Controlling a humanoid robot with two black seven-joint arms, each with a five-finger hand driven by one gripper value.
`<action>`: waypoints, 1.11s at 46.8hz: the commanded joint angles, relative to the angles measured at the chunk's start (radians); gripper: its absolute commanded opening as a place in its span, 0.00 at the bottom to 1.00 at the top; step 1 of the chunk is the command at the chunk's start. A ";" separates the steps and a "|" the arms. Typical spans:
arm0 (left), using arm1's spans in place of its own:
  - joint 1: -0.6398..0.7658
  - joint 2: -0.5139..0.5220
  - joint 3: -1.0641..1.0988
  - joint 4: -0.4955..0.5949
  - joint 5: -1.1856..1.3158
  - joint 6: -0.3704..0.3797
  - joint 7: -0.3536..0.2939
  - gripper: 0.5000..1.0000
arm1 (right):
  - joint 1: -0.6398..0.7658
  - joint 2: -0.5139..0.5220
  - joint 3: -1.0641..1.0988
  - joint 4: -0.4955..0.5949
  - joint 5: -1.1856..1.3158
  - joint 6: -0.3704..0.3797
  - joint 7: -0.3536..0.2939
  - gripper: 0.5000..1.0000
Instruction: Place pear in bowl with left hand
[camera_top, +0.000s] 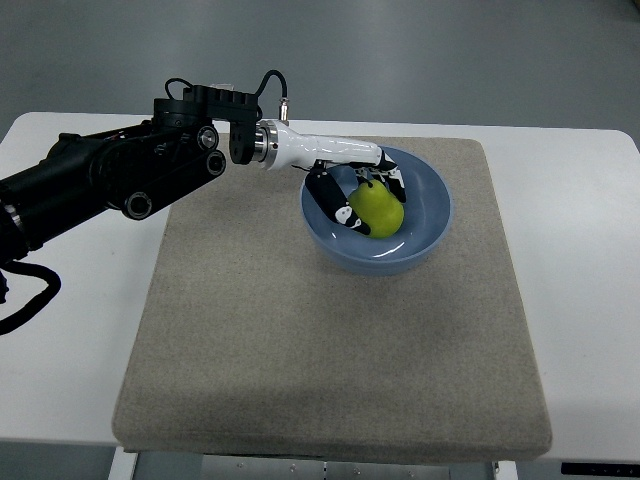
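Pear (377, 211): firm, smooth, likely light; rolls; grip at widest pt.
Left hand (352, 190): fingers (328, 200) wrapped round pear, inside bowl (432, 222).
Right hand: unseen.

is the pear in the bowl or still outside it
In: the pear sits inside the blue bowl, with the left hand fingers curled around it.

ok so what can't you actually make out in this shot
- Whether the pear rests on the floor of the bowl: top view, the left hand wraps it and the steep angle hides any gap.
- Far side of the pear: covered by the fingers.
- Left arm past the elbow: cut off by the picture's left edge.
- Right arm: out of view.
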 joint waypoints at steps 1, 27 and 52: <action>0.004 0.000 0.001 0.000 0.000 0.000 0.000 0.44 | 0.000 0.000 0.000 0.000 0.000 0.000 0.000 0.85; 0.005 -0.002 -0.002 -0.002 -0.008 0.005 0.001 0.92 | 0.000 0.000 0.000 0.000 0.000 0.000 0.000 0.85; -0.019 0.025 -0.115 0.027 -0.020 0.006 0.001 0.92 | 0.000 0.000 0.000 0.000 0.000 0.000 0.000 0.85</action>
